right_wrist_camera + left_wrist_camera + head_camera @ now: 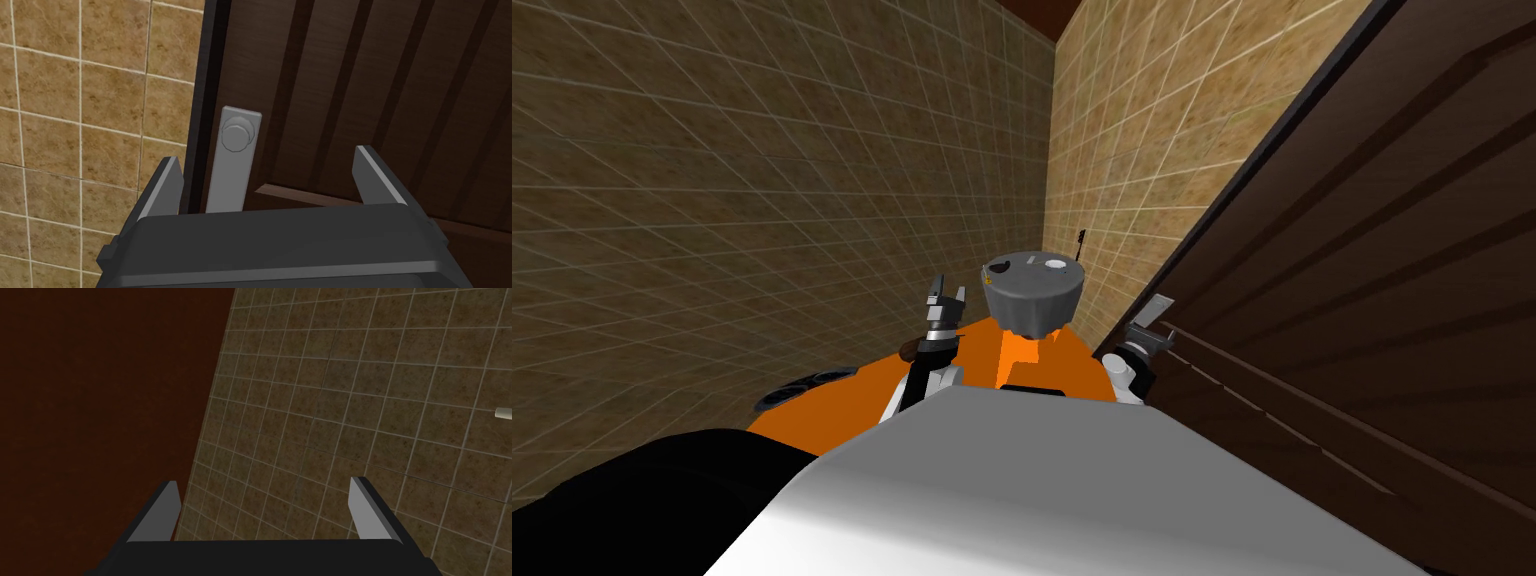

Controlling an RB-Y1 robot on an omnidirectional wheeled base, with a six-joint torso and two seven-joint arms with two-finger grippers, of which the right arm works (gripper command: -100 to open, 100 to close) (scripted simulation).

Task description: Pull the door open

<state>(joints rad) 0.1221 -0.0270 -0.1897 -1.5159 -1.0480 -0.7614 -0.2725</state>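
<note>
Tan tiled walls (762,200) w/ pale grout, grey round tub-like obj (1032,290) over orange surface (842,405), two dark rings (802,388) at its 8 o'clock, small dark wall fixture (1080,240) at 1 o'clock

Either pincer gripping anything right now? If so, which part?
Nothing is held. The right pincer is open, and the grey knob on the door lies ahead of it, ungripped. The left pincer is open and empty too.
</note>
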